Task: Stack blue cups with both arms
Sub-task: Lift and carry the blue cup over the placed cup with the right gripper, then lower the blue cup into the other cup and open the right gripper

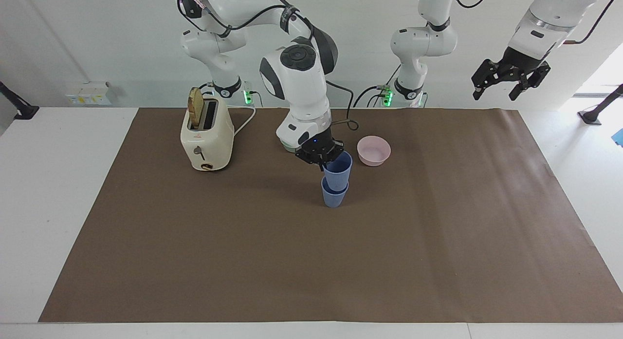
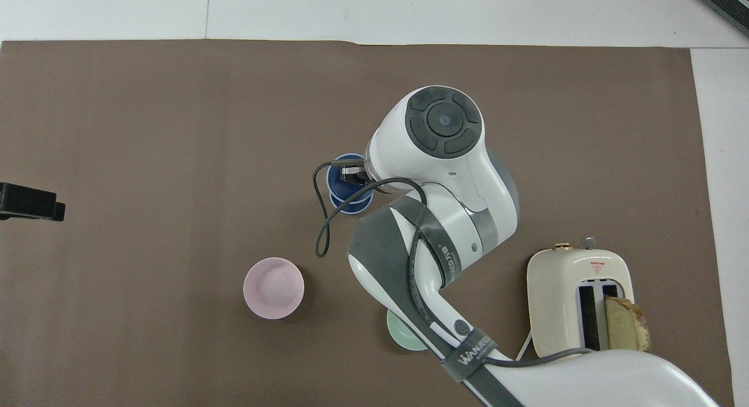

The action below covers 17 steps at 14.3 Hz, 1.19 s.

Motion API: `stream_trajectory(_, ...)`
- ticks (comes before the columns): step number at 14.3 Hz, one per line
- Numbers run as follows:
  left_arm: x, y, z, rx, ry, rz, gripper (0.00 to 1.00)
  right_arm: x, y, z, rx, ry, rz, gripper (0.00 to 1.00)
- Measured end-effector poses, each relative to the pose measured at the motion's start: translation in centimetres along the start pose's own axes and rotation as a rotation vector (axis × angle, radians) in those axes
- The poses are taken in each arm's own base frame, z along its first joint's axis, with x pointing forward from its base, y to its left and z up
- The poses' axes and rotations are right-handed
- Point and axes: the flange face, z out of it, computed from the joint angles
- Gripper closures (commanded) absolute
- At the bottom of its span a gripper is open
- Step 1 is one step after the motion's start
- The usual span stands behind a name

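Note:
Two blue cups stand mid-table on the brown mat. The lower blue cup point(image 1: 334, 197) rests on the mat. The upper blue cup point(image 1: 338, 172) sits partly inside it, tilted a little. My right gripper point(image 1: 323, 160) is shut on the upper cup's rim on the side toward the toaster. In the overhead view the cups point(image 2: 345, 195) show as two overlapping blue rings, partly hidden under the right arm's wrist. My left gripper point(image 1: 508, 80) is open and empty, raised high over the left arm's end of the table, waiting; its tip shows in the overhead view point(image 2: 30, 201).
A pink bowl point(image 1: 374, 150) point(image 2: 273, 287) stands beside the cups, slightly nearer the robots. A green bowl point(image 1: 287, 145) point(image 2: 402, 337) is mostly hidden by the right arm. A cream toaster point(image 1: 207, 137) point(image 2: 576, 302) with a bread slice stands toward the right arm's end.

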Motion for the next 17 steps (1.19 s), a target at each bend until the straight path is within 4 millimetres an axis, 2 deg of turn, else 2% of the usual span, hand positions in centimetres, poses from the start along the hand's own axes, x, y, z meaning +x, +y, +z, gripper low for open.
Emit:
stream_trajectory(4,0.0,0.0,0.0,0.0,0.0,0.0,0.0,-0.1,0.0,0.6,-0.004,-0.008,-0.001,1.0)
stream_trajectory(12,0.0,0.0,0.0,0.0,0.0,0.0,0.0,0.1,0.3,3.7,-0.011,-0.027,0.003,1.0)
stream_trajectory(14,0.0,0.0,0.0,0.0,0.0,0.0,0.0,0.0,0.4,4.2,-0.009,-0.022,0.004,0.73)
stream_trajectory(17,0.0,0.0,0.0,0.0,0.0,0.0,0.0,0.1,0.4,4.2,-0.008,-0.02,0.004,0.72)
